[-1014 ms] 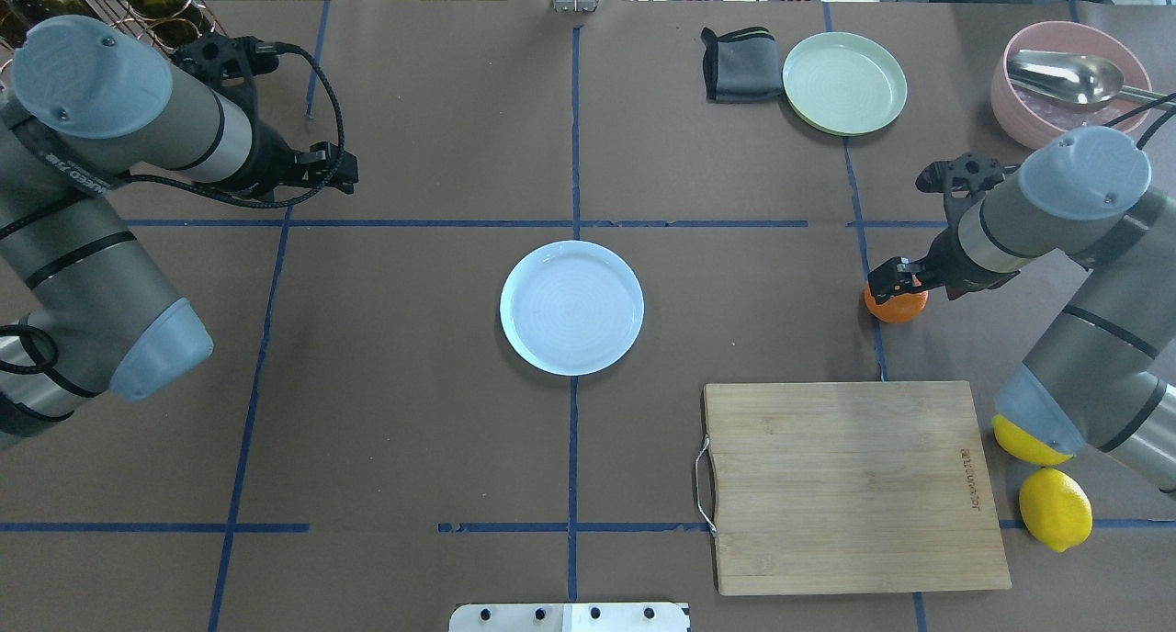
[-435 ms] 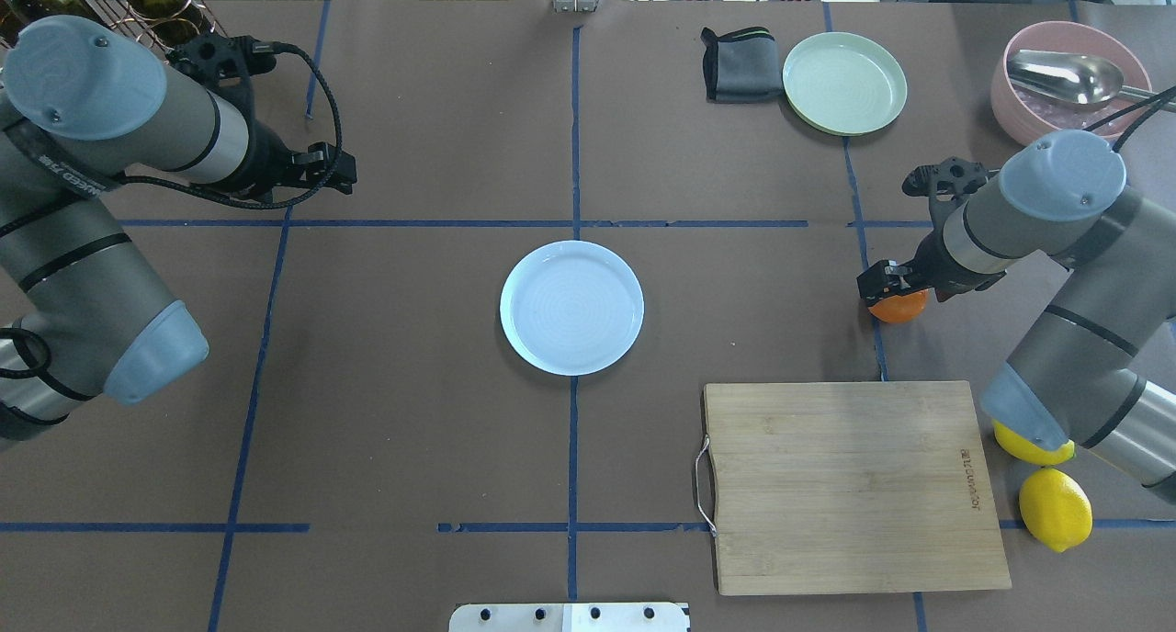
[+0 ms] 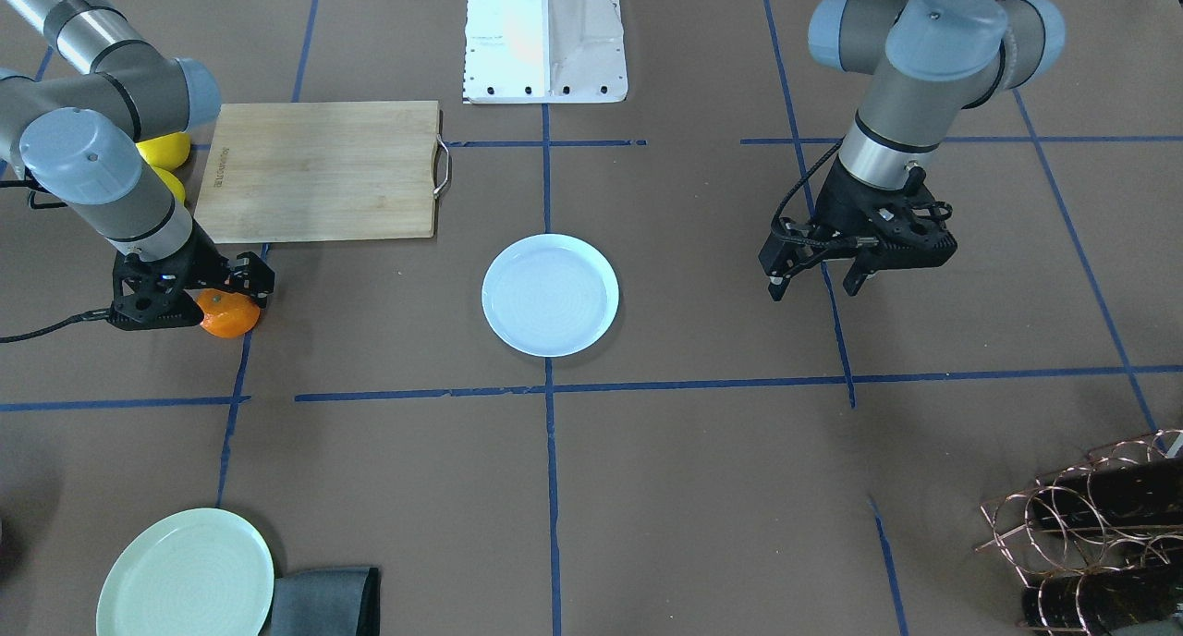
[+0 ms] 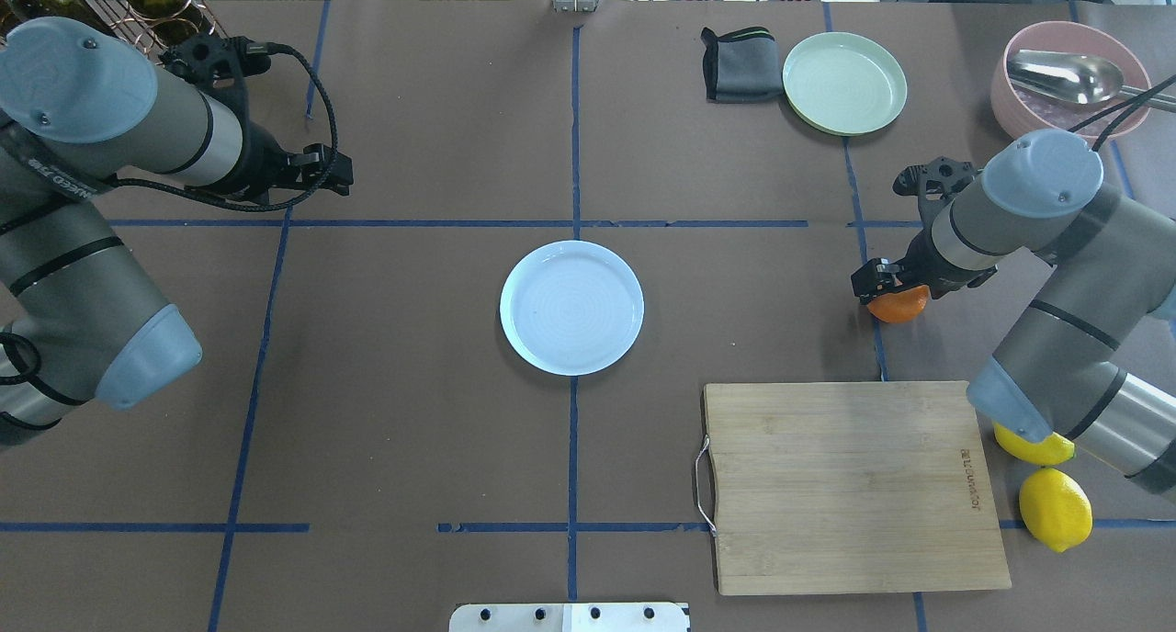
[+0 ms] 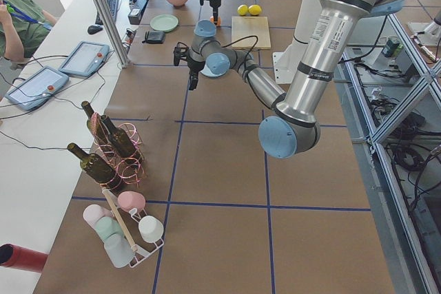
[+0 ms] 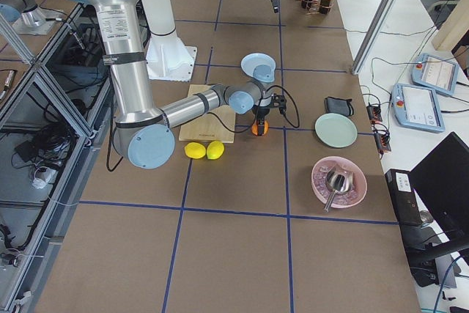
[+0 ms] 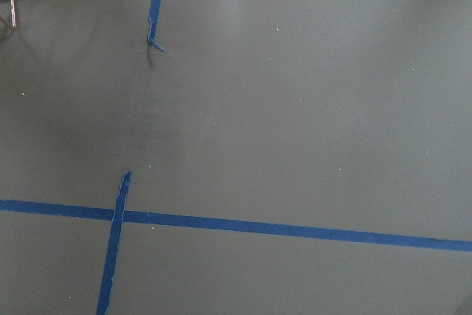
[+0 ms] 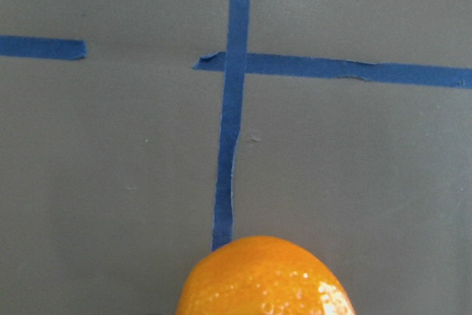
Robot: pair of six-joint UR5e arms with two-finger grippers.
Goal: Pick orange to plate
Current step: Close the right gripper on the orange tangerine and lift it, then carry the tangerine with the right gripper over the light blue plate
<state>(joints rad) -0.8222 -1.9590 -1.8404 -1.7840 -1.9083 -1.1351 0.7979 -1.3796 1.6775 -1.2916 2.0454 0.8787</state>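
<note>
Right gripper [image 3: 196, 295] sits on the orange [image 3: 231, 316] — clamped or not, unclear — left gripper [image 3: 815, 289] hangs open.

A wooden cutting board [image 4: 850, 485] is lying flat on the brown tabletop [image 4: 395, 430] at the near right, with two lemons [image 4: 1055, 508] sitting just beside its right edge. At the far right, a pale green plate [image 4: 844, 83] is resting just beside a folded grey cloth [image 4: 740, 64], and a pink bowl [image 4: 1006, 99] is holding a metal ladle [image 4: 1066, 76]. At the far left, a copper wire rack [image 3: 1044, 516] is cradling dark bottles [image 3: 1118, 493].

Silver-grey arms [image 4: 69, 269], pale-blue joint caps [image 4: 78, 79], black hands [image 3: 815, 289] and cables [image 4: 328, 118].
</note>
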